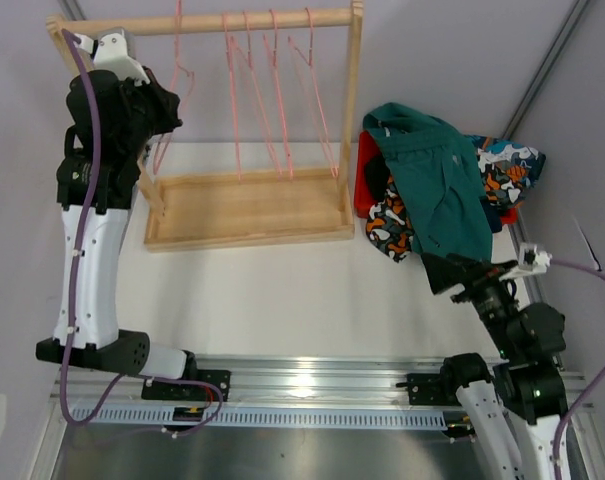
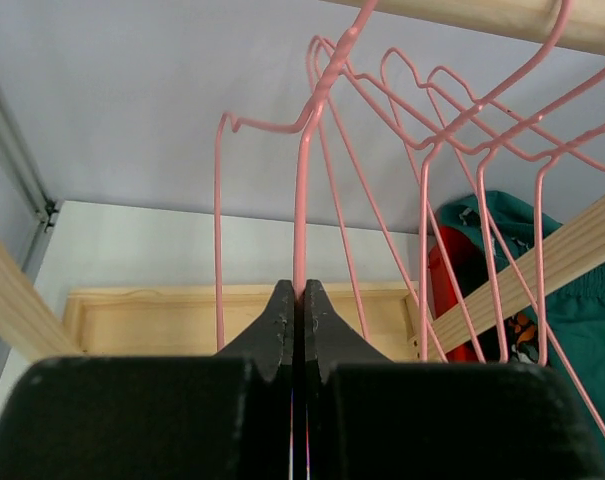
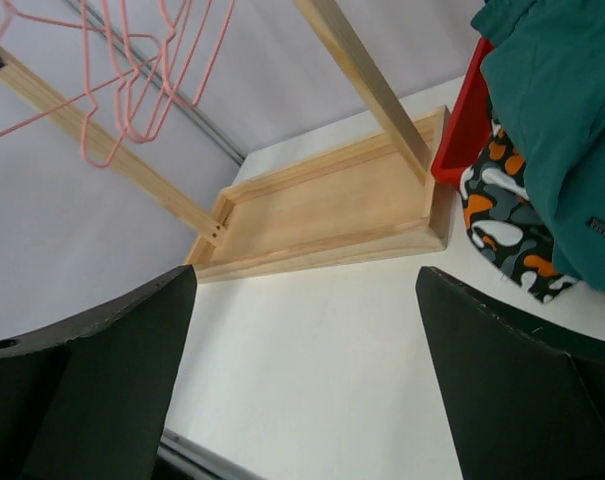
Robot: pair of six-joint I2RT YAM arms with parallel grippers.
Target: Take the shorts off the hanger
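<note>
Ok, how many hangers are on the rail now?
5 pink hangers: one just left of the rail's middle, pinched by the left gripper; four spaced from mid-rail to the right post. The left arm might hide another.

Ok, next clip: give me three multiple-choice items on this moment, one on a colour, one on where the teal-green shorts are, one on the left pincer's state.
1. What colour are the hangers? A white; B pink; C black.
2. Where are the teal-green shorts? A on a hanger; B on top of the pile right of the rack; C draped over the rack's rail.
3. How is the left pincer? A wide open; B shut on fabric; C shut on a hanger's wire.

Answers: 1 B, every wire on the rail is pink. 2 B, the top view shows them topmost on the pile beside the rack's right post. 3 C, its wrist view shows the tips closed with a pink wire between them.
</note>
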